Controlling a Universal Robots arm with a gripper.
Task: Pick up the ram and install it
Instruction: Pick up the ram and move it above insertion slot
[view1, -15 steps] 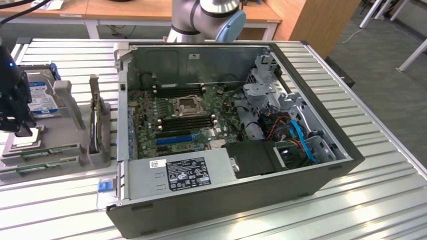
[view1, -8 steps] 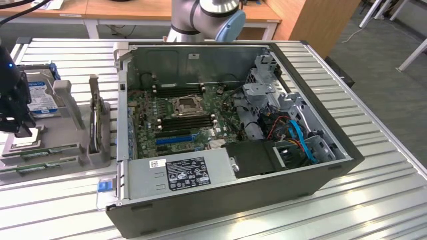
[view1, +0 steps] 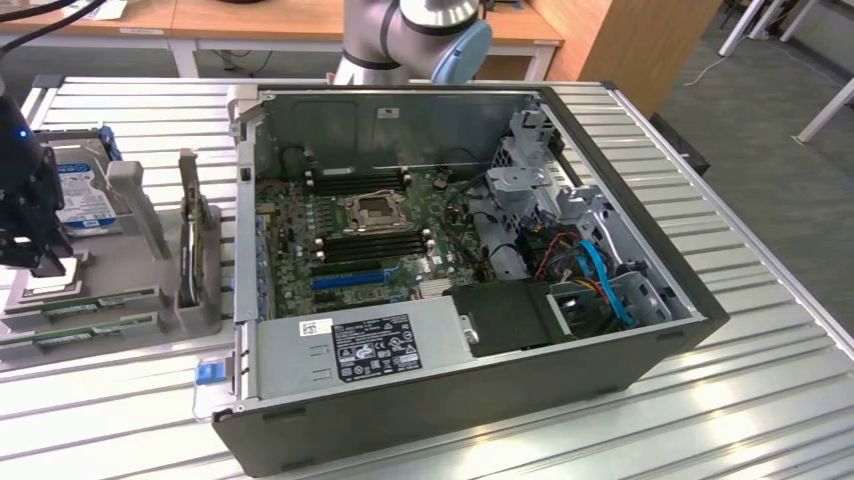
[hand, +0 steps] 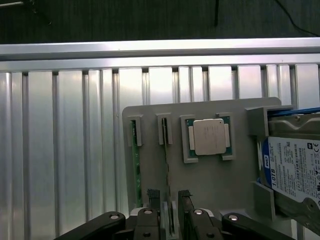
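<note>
Two ram sticks stand on edge in slots of a grey holder (hand: 215, 185): a green one (hand: 134, 165) and a darker one (hand: 165, 160). My gripper (hand: 170, 199) is open above the holder. Its fingertips (hand: 153, 196) hang above the near end of the darker ram stick without closing on it. In the exterior view the gripper (view1: 48, 266) hangs over the holder (view1: 134, 300) at the far left, with the ram sticks (view1: 94, 303) just below it. Black memory slots (view1: 380, 245) lie on the motherboard inside the open computer case (view1: 667, 320).
A square silver processor (hand: 209, 136) sits in a pocket of the holder beside the ram. A blue-labelled hard drive (hand: 295, 172) rests at the holder's far end. The case holds a power supply (view1: 367, 345), cables (view1: 601, 270) and a drive cage, all on a ribbed metal table (view1: 747, 400).
</note>
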